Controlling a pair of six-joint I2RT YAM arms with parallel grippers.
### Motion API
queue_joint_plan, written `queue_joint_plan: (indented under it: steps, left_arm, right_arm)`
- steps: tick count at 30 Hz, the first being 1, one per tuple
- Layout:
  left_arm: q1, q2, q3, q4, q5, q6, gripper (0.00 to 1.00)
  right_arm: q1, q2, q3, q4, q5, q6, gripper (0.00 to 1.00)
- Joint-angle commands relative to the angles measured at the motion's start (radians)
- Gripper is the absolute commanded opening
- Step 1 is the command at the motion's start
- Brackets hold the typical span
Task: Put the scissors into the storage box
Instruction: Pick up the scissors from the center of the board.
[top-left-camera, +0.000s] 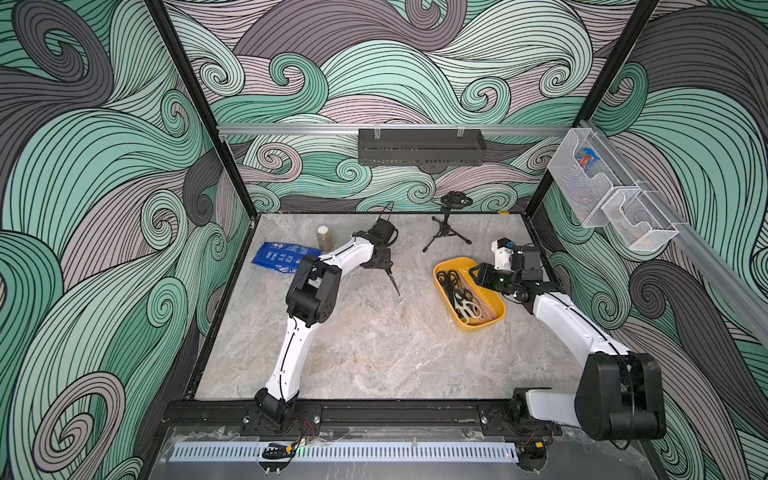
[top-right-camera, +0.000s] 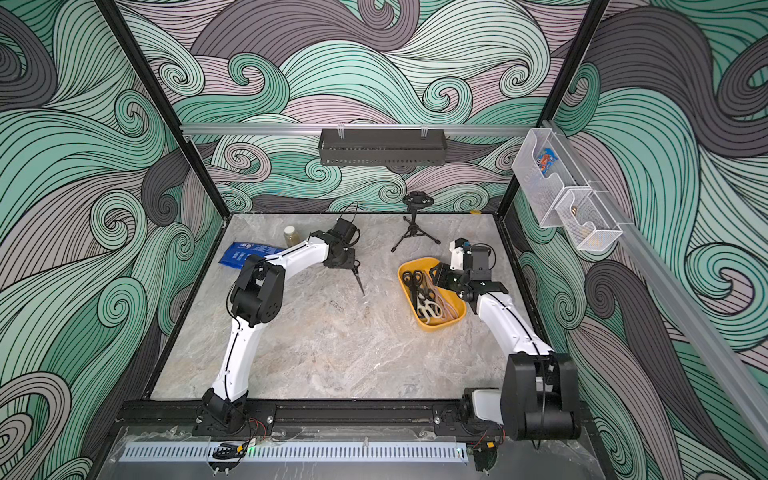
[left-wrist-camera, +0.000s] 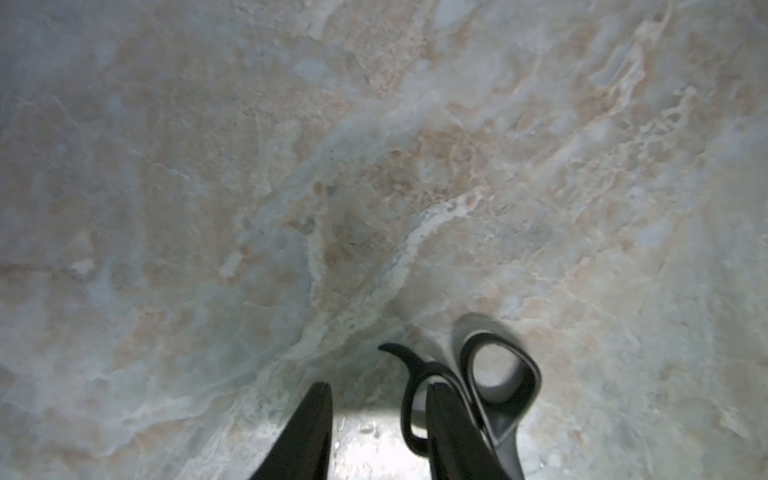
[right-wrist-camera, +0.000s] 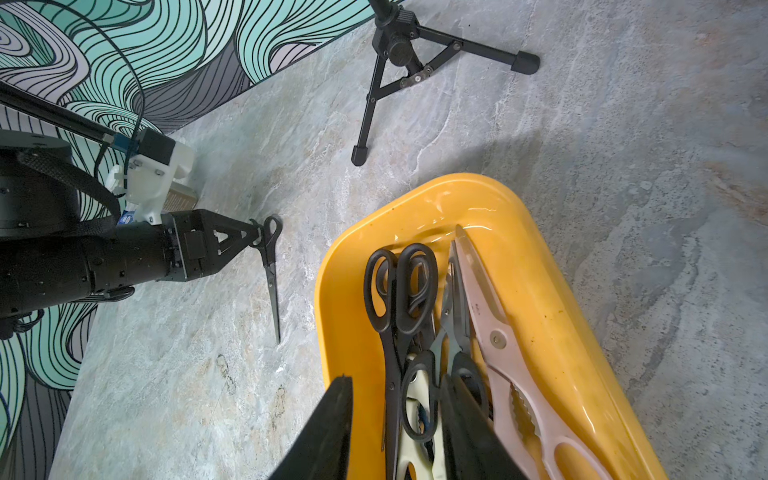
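Right wrist: L fingers (right-wrist-camera: 253, 237) hook slim black scissors (right-wrist-camera: 271, 274), tip down; R fingers (right-wrist-camera: 390, 419) apart.

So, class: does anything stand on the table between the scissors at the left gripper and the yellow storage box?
Nothing visible does. Bare table lies between the scissors and the storage box; the tripod stands farther back.

The yellow box (right-wrist-camera: 540, 299) looks like glossy smooth plastic, some of the scissors (right-wrist-camera: 399, 291) inside have matt black handles and dull steel blades, and the table (top-left-camera: 374, 353) has a marble-looking matt finish.
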Motion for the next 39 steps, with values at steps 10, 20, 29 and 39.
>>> queue_joint_plan:
  steps: [10,20,29,39]
  left_arm:
    - [0.001,0.052,0.031,-0.065,-0.025,0.033,0.33]
    - [-0.001,0.033,-0.018,-0.098,-0.046,0.077,0.25]
    - [0.001,-0.05,-0.174,-0.1,0.003,0.128,0.22]
    - [0.002,0.007,-0.138,-0.153,0.043,0.159,0.1]
  right_arm:
    - [0.007,0.022,0.018,0.009,-0.013,0.001,0.39]
    - [0.01,0.025,0.025,0.01,-0.009,0.001,0.39]
    - [0.016,0.044,0.05,0.01,-0.014,0.004,0.39]
    - [0.019,0.031,0.042,0.01,-0.006,0.007,0.38]
